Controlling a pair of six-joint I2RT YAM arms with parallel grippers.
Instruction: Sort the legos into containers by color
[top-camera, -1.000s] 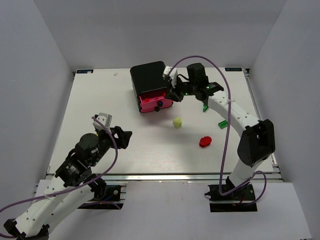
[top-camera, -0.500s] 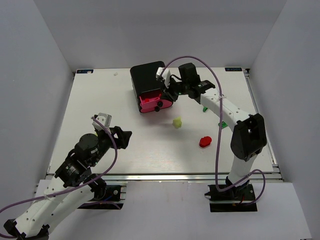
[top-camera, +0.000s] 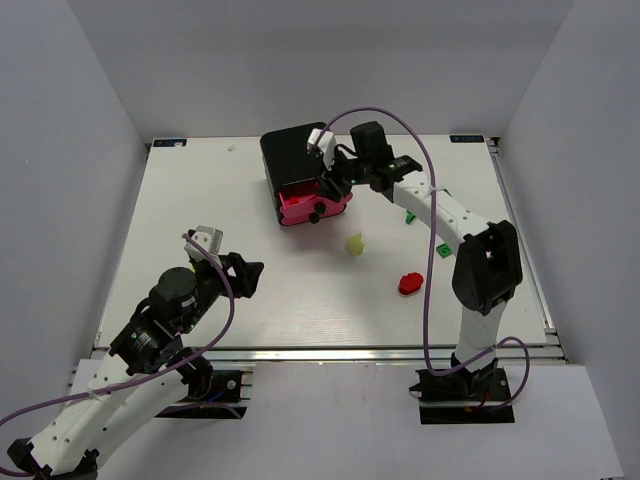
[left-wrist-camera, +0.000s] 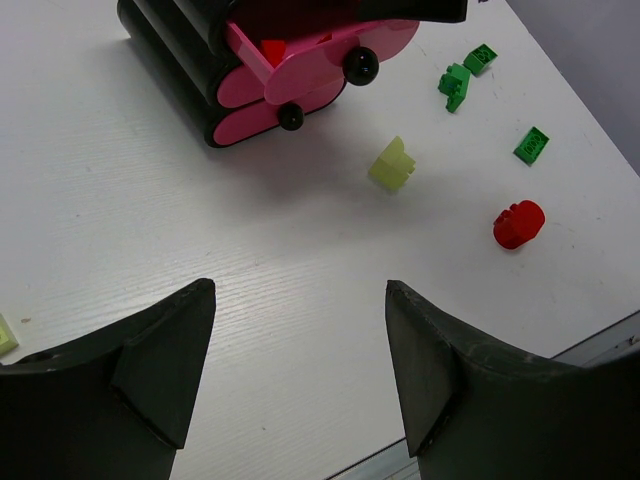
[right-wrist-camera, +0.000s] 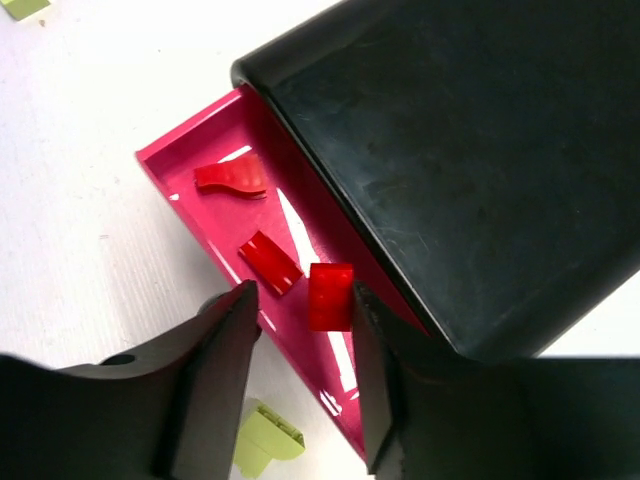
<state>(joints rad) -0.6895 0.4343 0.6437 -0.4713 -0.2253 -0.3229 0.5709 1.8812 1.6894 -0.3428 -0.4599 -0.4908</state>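
- Hovering near-left over the white table (top-camera: 200, 200), the left gripper (left-wrist-camera: 298, 300) is seen with fingers spread, nothing held.
- Small red plastic bricks (right-wrist-camera: 268, 262) are seen inside the open shallow pink drawer (right-wrist-camera: 230, 220) of the black rounded cabinet (right-wrist-camera: 450, 150).
- The right gripper (right-wrist-camera: 300, 300) is held over that drawer, fingers apart, with one red brick (right-wrist-camera: 330, 297) between them.
- A pale yellow plastic brick (top-camera: 354, 243), a rounded red piece (top-camera: 410, 283) and small green bricks (top-camera: 443, 249) are seen loose on the table.

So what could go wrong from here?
The right gripper hangs low over the open top drawer, close beside the black cabinet; pulling away could knock either askew. That drawer also juts out above the lower drawers, which might block dropping the green legos there until it is shut. The rounded-looking red lego may slip from a pinch.
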